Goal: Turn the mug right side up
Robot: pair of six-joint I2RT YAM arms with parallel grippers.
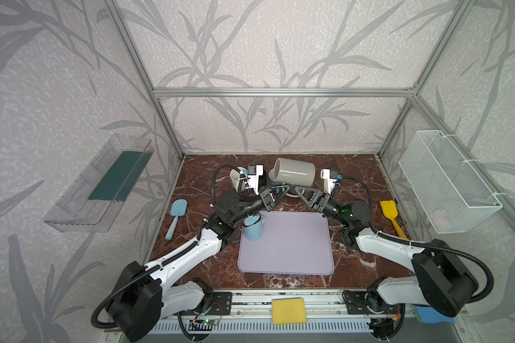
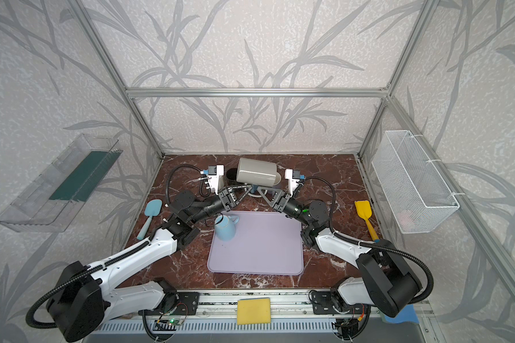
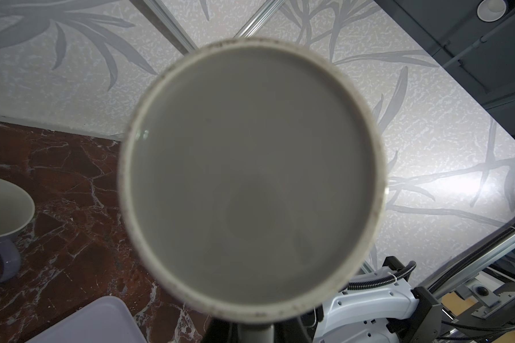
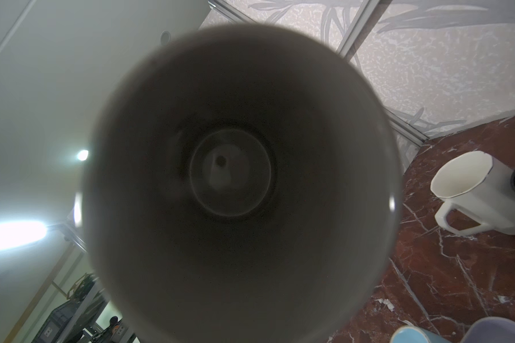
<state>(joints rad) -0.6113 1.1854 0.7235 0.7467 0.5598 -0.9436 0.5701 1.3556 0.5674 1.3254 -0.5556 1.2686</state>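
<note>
The grey mug (image 1: 295, 173) hung in the air behind the purple mat (image 1: 286, 246), just past the mat's far edge; it lay on its side and did not touch the table, so it was not right side up; its flat bottom (image 3: 250, 178) filled the left wrist view, and its open mouth (image 4: 238, 178) filled the right wrist view; the left gripper (image 1: 286, 188) reached in from the mat's left side and up under the mug; its pincer was closed on the mug down low, where the handle (image 3: 257, 332) ran toward it; the right gripper (image 1: 297, 189) reached in from the mat's right side, with its tips just beside the left one's, under the mug; its pincer was still closing, and I could not tell if it had hold of the mug; a blue mug (image 1: 253, 230) stood upright on the mat's back left corner; a white mug (image 1: 235, 178) and a dark mug (image 2: 232, 175) stood behind the mat, toward its left; a blue spatula (image 1: 176, 216) lay to the left of the mat and a yellow spatula (image 1: 391, 215) lay to its right; a yellow sponge (image 1: 289, 311) sat in front of the mat.
</note>
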